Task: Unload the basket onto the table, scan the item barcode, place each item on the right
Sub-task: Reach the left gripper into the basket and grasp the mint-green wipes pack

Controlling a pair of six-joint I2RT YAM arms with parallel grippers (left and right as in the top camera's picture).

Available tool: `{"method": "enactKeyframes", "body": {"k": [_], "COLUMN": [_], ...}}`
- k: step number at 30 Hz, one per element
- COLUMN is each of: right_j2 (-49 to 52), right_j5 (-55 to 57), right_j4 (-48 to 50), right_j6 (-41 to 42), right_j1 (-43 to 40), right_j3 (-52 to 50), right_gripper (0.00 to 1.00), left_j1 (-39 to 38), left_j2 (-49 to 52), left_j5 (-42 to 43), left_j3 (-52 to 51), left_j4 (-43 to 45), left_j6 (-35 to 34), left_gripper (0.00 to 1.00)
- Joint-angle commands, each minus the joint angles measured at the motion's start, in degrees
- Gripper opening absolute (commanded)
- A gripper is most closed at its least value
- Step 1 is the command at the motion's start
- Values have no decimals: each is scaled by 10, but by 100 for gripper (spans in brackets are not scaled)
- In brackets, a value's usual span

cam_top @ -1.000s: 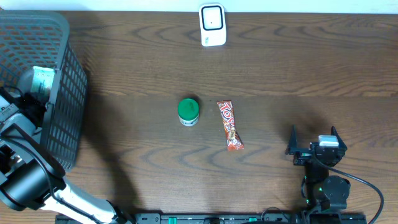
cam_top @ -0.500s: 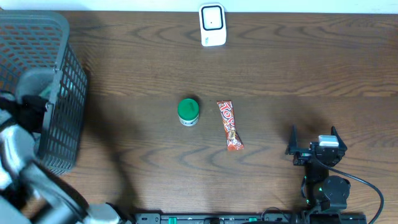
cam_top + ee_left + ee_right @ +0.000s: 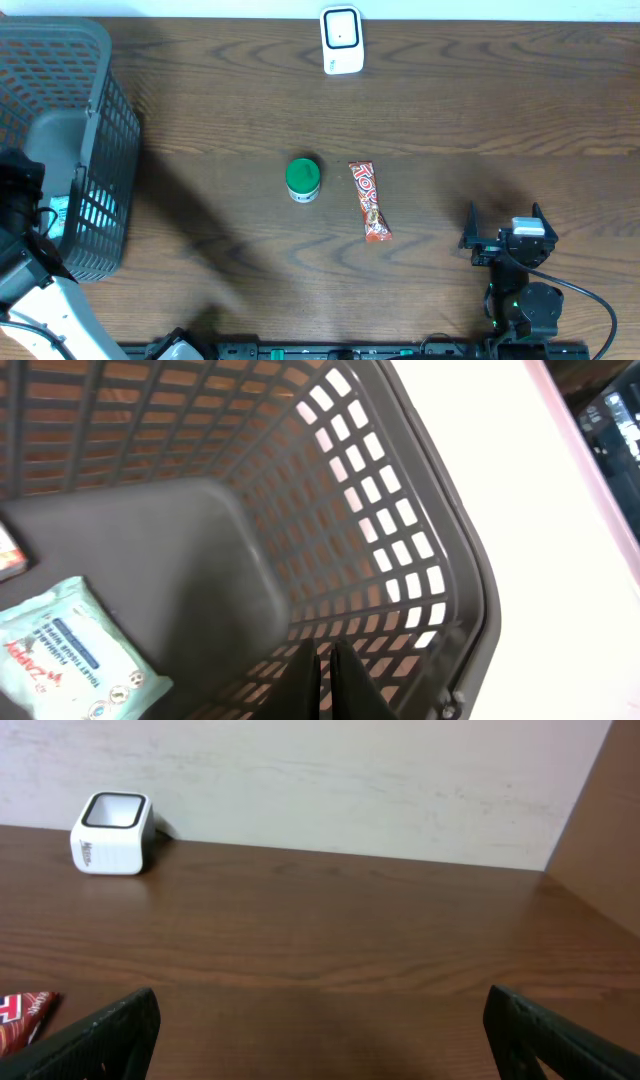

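Two grippers, two different states. Read the overhead view as your clock face, with 12 at the far edge of the table point(image 3: 470, 110).

- Nearest you, at 5 o'clock: the right gripper point(image 3: 503, 232) sits well above the wood with its jaws spread wide and nothing between them.
- At 8 o'clock: the left gripper point(image 3: 322, 675) is above the grey mesh basket point(image 3: 105, 150). Its fingers are drawn almost together, with only a thin slit left, and they hold nothing.
- Inside the basket, on its floor: a blue-and-white wipes packet point(image 3: 70, 652) lies flat (you can also glimpse it through the mesh from overhead). A dark object at the left edge of the wrist view is cut off, too little to identify.
- Centre of the table: a green-lidded jar point(image 3: 302, 179) stands upright. Just beside it, at its 3 o'clock, a red candy bar point(image 3: 369, 200) lies lengthwise, near to far. The two are apart, not touching.
- Farthest, at 12 o'clock: the white scanner point(image 3: 341, 40) stands at the table's back edge, well apart from everything else.
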Motion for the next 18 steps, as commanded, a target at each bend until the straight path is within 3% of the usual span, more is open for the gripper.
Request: {"method": "enactKeyframes", "body": {"k": [1, 2, 4, 18], "right_j2": [-5, -5, -5, -5], "right_j5": [5, 5, 5, 5], "right_j4": [-2, -2, -2, -2], "right_j6": [-5, -5, -5, -5], "right_j1": [6, 6, 6, 6], "right_j3": [-1, -1, -1, -1], "right_gripper": [99, 99, 99, 99], "left_j1": [1, 1, 1, 1], "left_j2": [7, 10, 20, 162], "left_j5": [-34, -50, -83, -125], "left_j3": [3, 3, 3, 4], "left_j4": [-22, -33, -55, -56], "left_j6": [-2, -14, -33, -107], "left_gripper": [58, 87, 98, 98]}}
